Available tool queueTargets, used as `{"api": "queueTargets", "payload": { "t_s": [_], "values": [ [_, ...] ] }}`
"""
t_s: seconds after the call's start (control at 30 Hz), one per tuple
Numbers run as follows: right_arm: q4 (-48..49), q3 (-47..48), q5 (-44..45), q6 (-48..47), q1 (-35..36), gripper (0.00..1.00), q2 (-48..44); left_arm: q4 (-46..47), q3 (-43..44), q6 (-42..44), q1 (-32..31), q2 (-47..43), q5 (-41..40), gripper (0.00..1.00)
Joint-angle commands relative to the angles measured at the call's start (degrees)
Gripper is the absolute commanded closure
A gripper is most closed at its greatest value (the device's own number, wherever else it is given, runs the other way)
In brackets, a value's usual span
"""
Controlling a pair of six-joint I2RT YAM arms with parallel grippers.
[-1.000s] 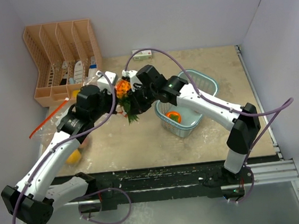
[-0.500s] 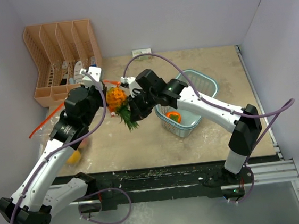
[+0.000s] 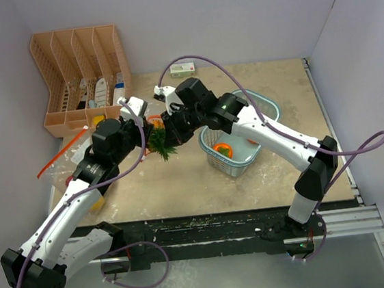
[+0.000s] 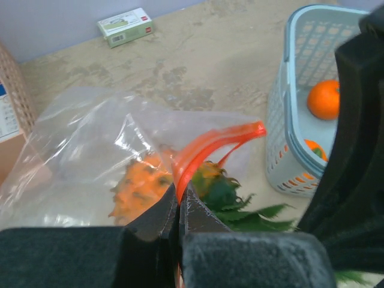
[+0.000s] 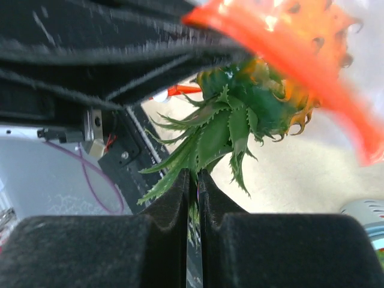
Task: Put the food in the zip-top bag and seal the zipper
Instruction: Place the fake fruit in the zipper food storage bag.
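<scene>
- I judge I am mid-loading: the pineapple [image 4: 141, 183] is going into the zip-top bag [image 4: 84, 138], and sealing has not begun.
- My left end effector [image 4: 180, 201] is pinched tight on the zipper [image 4: 210, 147], holding that edge of the mouth up off the tabletop [image 3: 182, 179].
- My right end effector [image 5: 193, 177] is clamped nearly flat on a thin leaf of the pineapple's crown, so it is carrying the fruit by its leaves.
- In the left wrist view the orange, spiky body shows through the clear film and seems to be past the mouth. The green crown sticks out below the red-orange strip, just beside the left fingers.
- Next I would push the fruit deeper until the leaves clear the strip, then open the right fingers and back straight out without dragging the film along.
- The leaf grip looks slim, so I expect the fruit could swing or slip, and I would move slowly.
- The bag is crinkly and glossy, and its strip arches in a curve, so the mouth looks only partly open.
- An orange [image 4: 324, 100] sits in the teal basket [image 4: 288, 120] to the right, so I judge more loading remains before I close the zipper.
</scene>
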Motion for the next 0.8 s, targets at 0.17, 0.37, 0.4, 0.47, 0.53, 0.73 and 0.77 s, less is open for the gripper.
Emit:
{"api": "queueTargets", "payload": {
  "t_s": [0.17, 0.37, 0.4, 0.47, 0.53, 0.73, 0.77],
  "values": [
    [11.7, -4.8, 18.2, 4.7, -0.5, 1.00, -4.3, 4.7, -0.2, -7.2, 0.0, -2.5, 11.0, 1.00],
    [19.3, -14.2, 33.8, 7.8, -0.5, 1.00, -7.9, 2.7, 2.3, -15.2, 0.0, -2.7, 12.5, 1.00],
    [19.4, -14.3, 36.4, 7.8, -0.4, 1.00, -8.0, 3.1, 2.3, -16.3, 0.0, -2.5, 12.8, 1.00],
    [19.8, -13.8, 37.5, 7.9, -0.4, 1.00, -7.9, 3.4, 2.3, -17.3, 0.0, -2.4, 13.1, 1.00],
    [18.9, -12.4, 35.8, 7.9, -0.4, 0.96, -7.8, 3.3, 2.0, -17.6, 0.0, -2.1, 12.3, 1.00],
    [14.6, -7.5, 28.2, 4.3, -0.4, 0.21, -8.4, 0.4, 2.0, -17.2, 0.0, -1.2, 5.6, 1.00],
    [14.0, -6.9, 26.6, 3.9, -0.4, 0.12, -8.9, 0.1, 2.1, -17.1, 0.0, -1.1, 4.3, 1.00]
  ]
}}
